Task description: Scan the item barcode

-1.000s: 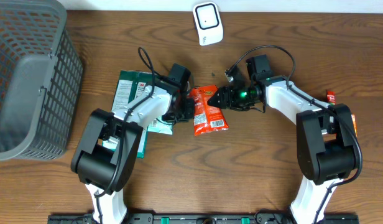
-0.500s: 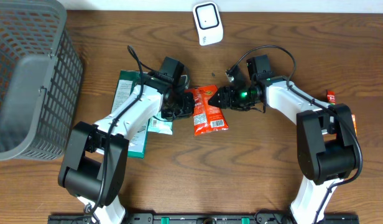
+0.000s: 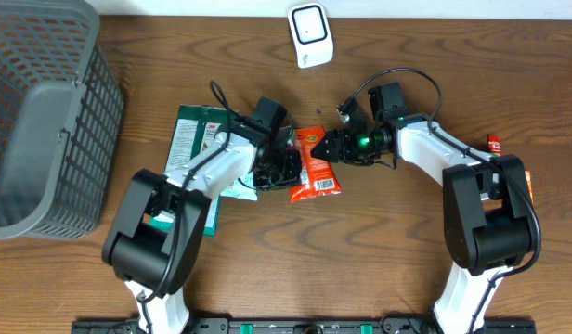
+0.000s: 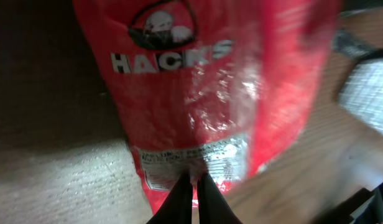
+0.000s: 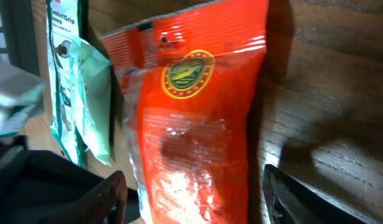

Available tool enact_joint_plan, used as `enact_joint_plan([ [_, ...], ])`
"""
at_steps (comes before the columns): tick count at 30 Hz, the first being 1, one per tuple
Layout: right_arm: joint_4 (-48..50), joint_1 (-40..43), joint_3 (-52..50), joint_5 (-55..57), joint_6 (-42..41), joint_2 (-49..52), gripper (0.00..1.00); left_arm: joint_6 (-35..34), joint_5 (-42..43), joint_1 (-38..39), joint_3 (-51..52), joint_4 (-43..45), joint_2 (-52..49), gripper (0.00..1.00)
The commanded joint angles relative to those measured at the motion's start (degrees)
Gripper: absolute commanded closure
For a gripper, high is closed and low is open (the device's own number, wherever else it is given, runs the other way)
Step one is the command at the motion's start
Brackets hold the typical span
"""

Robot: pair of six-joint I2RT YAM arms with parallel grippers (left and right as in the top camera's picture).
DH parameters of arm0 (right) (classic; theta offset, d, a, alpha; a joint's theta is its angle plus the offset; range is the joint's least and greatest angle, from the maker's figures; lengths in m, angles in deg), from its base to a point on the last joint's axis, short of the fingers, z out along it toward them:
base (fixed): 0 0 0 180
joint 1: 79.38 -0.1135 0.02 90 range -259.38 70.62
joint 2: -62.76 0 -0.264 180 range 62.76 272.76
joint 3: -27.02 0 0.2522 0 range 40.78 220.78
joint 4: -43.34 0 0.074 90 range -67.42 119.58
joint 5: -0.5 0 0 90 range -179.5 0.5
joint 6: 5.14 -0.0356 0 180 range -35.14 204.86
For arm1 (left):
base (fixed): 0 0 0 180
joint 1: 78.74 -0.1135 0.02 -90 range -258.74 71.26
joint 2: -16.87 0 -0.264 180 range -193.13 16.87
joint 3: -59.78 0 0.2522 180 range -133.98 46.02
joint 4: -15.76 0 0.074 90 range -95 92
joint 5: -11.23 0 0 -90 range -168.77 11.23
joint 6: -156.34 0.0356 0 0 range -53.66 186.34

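Left gripper (image 4: 193, 191): fingers pressed tight together, tips right against the printed label at the near end of the red snack bag (image 3: 317, 169). Whether any film is caught between them, I can't tell. Right gripper (image 3: 333, 146) is spread wide, low over the bag's top corner, and the bag lies on the table (image 3: 407, 260) just ahead of it. Green packets (image 3: 188, 139) lie behind the left gripper. The white scanner (image 3: 309, 35) sits well beyond both.
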Motion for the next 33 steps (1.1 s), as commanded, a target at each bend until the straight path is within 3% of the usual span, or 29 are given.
enact_joint_plan([
  [1,-0.04,0.13,-0.42,-0.11,0.76,0.74,0.35,-0.07,-2.67,0.20,0.61,-0.59,-2.75,0.92],
  [6,0.50,-0.22,-1.60,-0.15,-1.03,0.74,0.36,-0.04,-9.51,0.22,0.61,-2.16,-3.56,0.92],
  [19,3.41,-4.11,-2.36,-0.37,-1.03,0.76,0.43,0.15,-10.95,0.22,0.61,-2.16,-3.56,0.92],
  [25,3.80,-4.61,-2.36,-0.31,-0.98,0.76,0.71,0.17,-10.95,0.20,0.61,-2.16,-3.56,0.92],
  [33,3.85,-4.57,-2.34,0.15,-0.72,0.68,0.90,1.88,-10.91,-0.59,0.37,-2.40,-1.05,0.91],
])
